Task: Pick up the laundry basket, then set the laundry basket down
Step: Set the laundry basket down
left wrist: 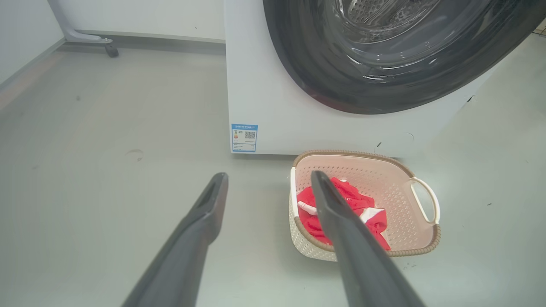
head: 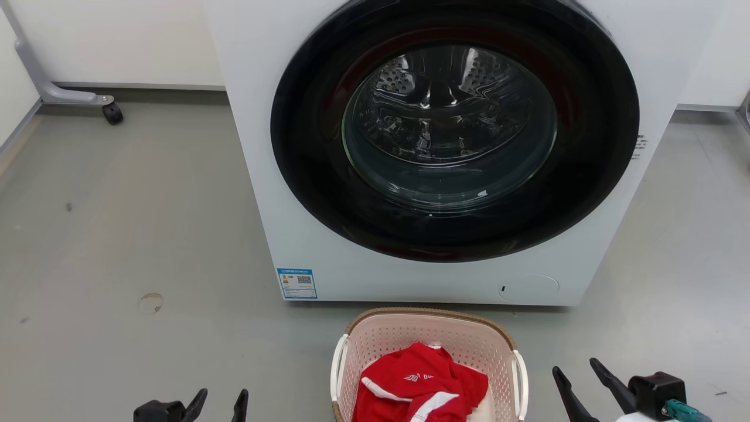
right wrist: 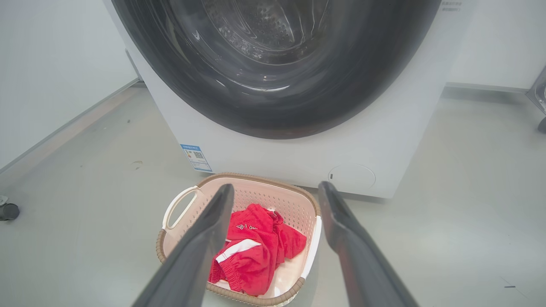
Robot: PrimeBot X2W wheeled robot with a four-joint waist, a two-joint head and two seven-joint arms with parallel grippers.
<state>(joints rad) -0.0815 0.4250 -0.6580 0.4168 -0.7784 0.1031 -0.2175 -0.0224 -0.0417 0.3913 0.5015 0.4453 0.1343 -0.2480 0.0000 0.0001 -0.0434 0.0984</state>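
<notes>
Nothing's lifted yet, so I'm in the reach-in part of the pickup.

Going left to right: far left by the wall there's a wheeled stand foot (head: 108, 108), well out of the way. My left gripper (head: 224, 394) is near me at the bottom left. Its fingers are spread with nothing between them, and it's apart from the basket.

In the middle, the laundry basket (head: 430, 315) sits on the grey floor (head: 117, 234), just in front of the washing machine (head: 252, 176) and near its base. A red garment (head: 419, 387) is bunched inside. It has a white handle on each side, the left handle (head: 335, 363) and the right handle (head: 520, 375).

My right gripper (head: 574, 365) is at the near right, also spread wide and empty. It's just beside the basket's right side but not touching.

My read on the next move: bring both grippers in and down to the handles, one per side. Then close evenly and lift straight up so it doesn't tip. The basket is close to the machine front, so I'd watch the far rim there. The load looks light, so getting a solid hold on those thin handles is what matters.
</notes>
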